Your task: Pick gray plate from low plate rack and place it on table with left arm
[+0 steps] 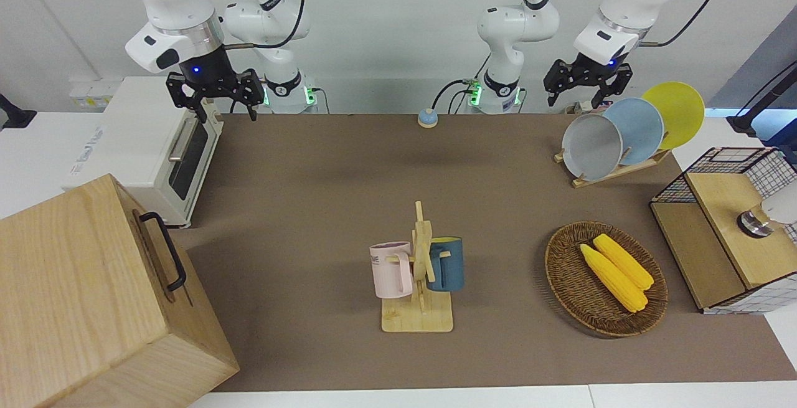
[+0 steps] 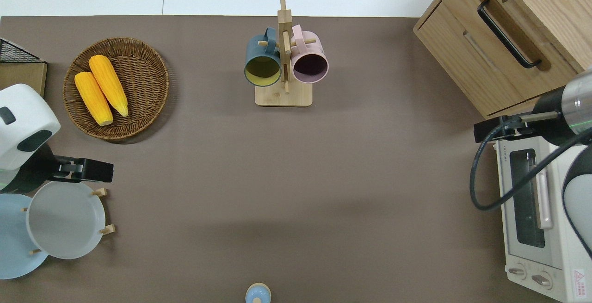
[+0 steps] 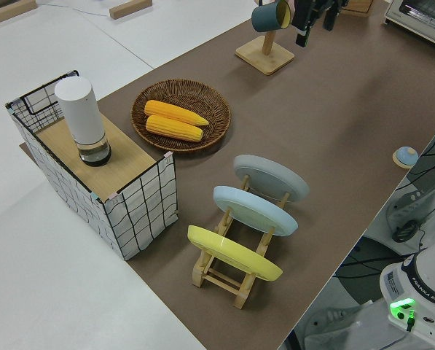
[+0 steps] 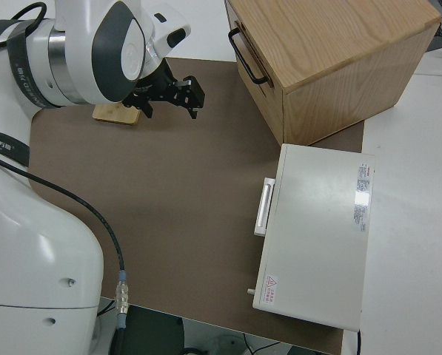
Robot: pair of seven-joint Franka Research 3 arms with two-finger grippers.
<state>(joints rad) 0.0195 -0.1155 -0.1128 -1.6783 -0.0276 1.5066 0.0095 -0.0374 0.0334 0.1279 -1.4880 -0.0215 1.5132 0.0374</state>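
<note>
The round pale-gray plate [image 1: 592, 146] leans on edge in the low light-wood plate rack [image 1: 613, 170], at the left arm's end of the brown matted surface [image 1: 324, 196]. It fills the slot farthest from the robots, with a light-blue plate [image 1: 639, 129] in the next slot and a yellow plate [image 1: 677, 113] in the slot nearest them.

The left arm's black two-finger gripper [image 1: 588, 89] hangs in the air with its jaws spread apart and empty. In the overhead view the gripper [image 2: 85, 170] sits over the gray plate's [image 2: 64, 219] upper rim, at the edge farthest from the robots, just where the plate ends and the bare surface begins. The plate does not lie between the jaws, and nothing shows them touching it.

The right arm's gripper [image 1: 219, 93] is parked, its jaws open and empty.

A round wicker basket [image 1: 570, 283] with two yellow corn cobs [image 1: 616, 268] lies farther from the robots than the rack.
</note>
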